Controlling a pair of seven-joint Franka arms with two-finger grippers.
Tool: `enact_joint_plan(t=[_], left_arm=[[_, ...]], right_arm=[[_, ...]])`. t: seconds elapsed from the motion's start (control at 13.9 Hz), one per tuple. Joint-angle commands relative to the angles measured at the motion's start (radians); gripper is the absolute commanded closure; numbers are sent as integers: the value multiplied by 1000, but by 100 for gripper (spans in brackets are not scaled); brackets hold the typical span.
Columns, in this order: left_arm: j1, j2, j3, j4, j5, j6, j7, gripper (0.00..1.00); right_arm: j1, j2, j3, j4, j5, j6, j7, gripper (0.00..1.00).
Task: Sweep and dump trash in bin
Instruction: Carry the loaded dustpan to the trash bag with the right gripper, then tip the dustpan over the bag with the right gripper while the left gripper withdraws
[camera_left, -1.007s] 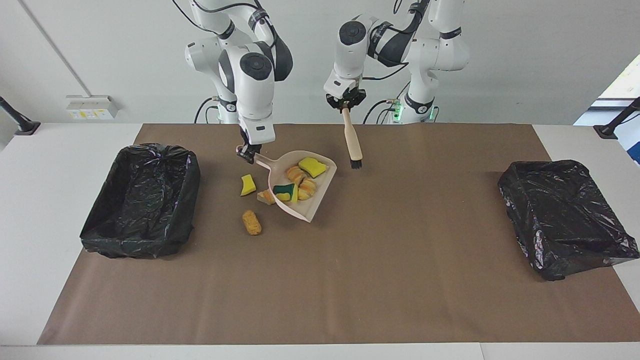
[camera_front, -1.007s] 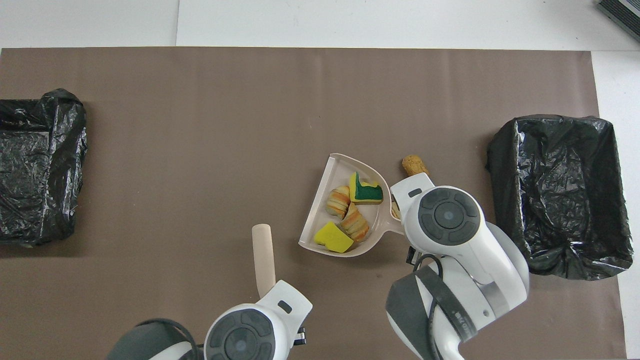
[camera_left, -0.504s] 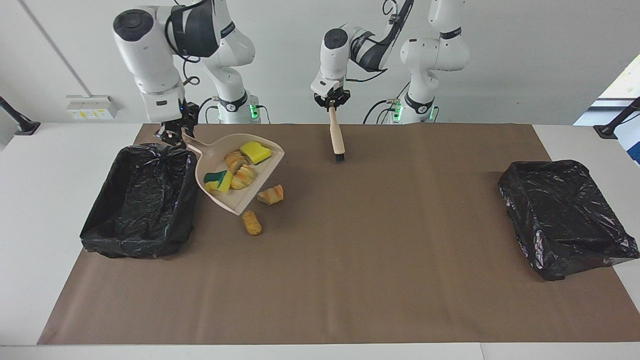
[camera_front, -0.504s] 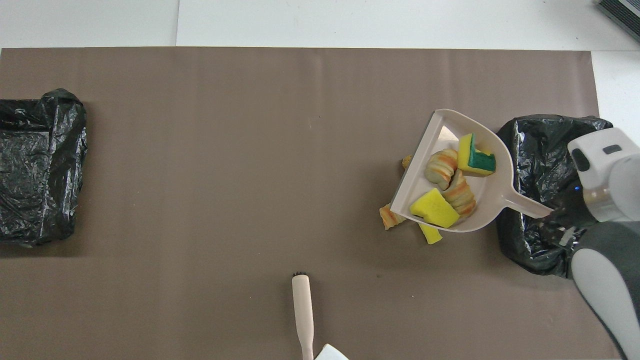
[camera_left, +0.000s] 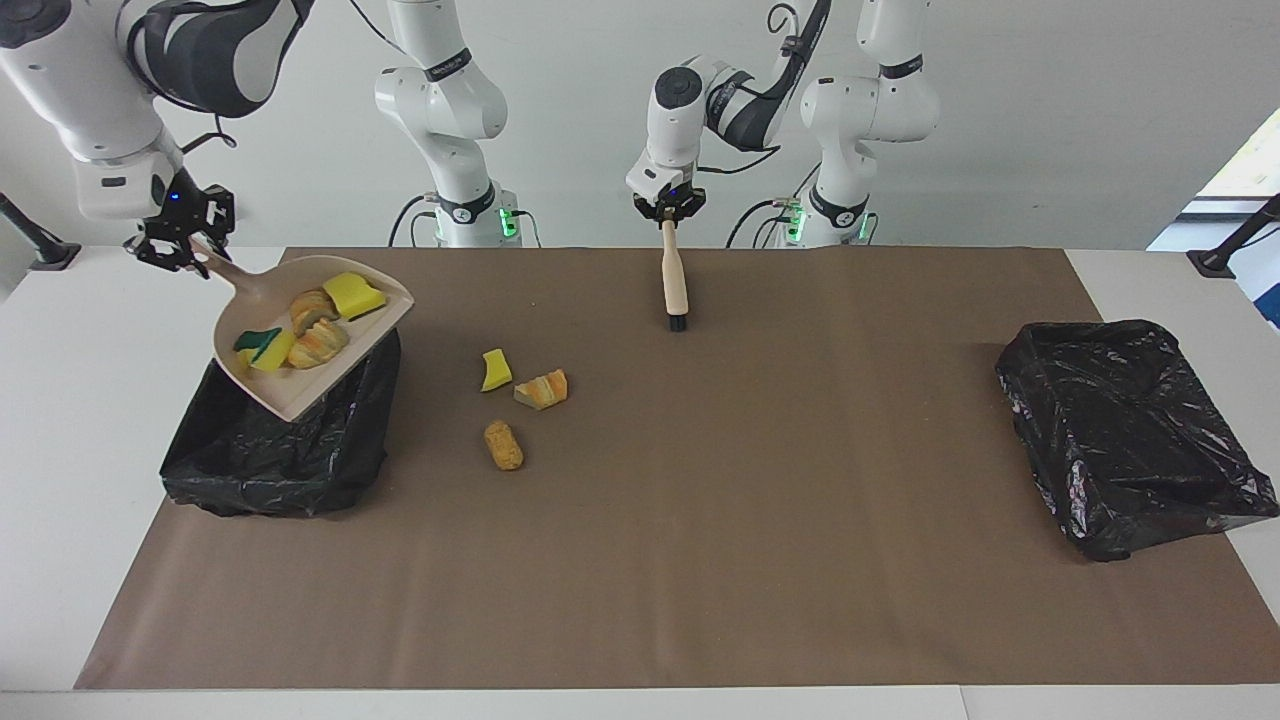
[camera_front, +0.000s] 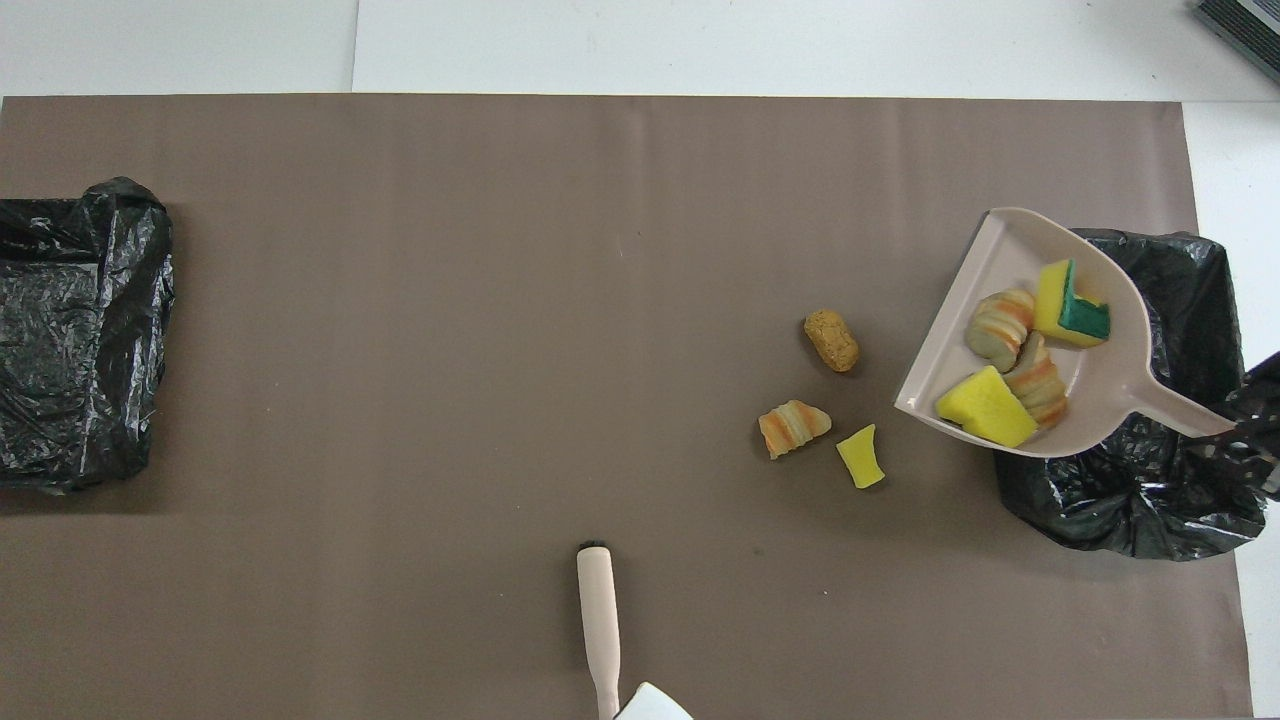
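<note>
My right gripper (camera_left: 180, 245) is shut on the handle of the pale pink dustpan (camera_left: 287, 392), held tilted in the air over the black-lined bin (camera_left: 280, 455) at the right arm's end of the table. In the pan (camera_front: 1010, 240) lie several bits of trash: a yellow sponge (camera_left: 356, 295), a green-backed sponge (camera_front: 1072, 305) and two croissant pieces (camera_left: 318, 343). Three bits lie on the mat: a yellow sponge piece (camera_left: 494, 370), a croissant piece (camera_left: 542, 389) and a brown bread piece (camera_left: 503, 445). My left gripper (camera_left: 668, 212) is shut on the beige-handled brush (camera_left: 674, 280), bristles down.
A second black-lined bin (camera_left: 1130, 430) stands at the left arm's end of the table. The brown mat (camera_left: 760, 520) covers most of the tabletop. The brush (camera_front: 598, 625) hangs over the mat's edge nearest the robots.
The right arm has lifted the loaded dustpan off the mat and carried it over the bin, leaving three bits on the mat. The left arm has drawn the brush back toward the robots.
</note>
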Motion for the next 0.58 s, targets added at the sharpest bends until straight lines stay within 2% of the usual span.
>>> enact_joint_plan(t=[0.0, 0.14, 0.36, 0.43, 0.5], left_arm=[[20, 2, 4, -14, -21, 8, 49, 35], [28, 25, 11, -3, -24, 4, 161, 0], [36, 26, 156, 61, -7, -50, 264, 0], [34, 25, 230, 97, 27, -71, 295, 0], [31, 26, 302, 161, 123, -122, 312, 0]], right_arm=[[-92, 161, -21, 145, -29, 32, -224, 100], [-124, 217, -41, 181, -66, 99, -327, 100], [-106, 222, -34, 172, -231, 181, -342, 100], [-92, 225, -32, 167, -270, 207, -355, 100], [-89, 231, -31, 169, -291, 225, -374, 100]])
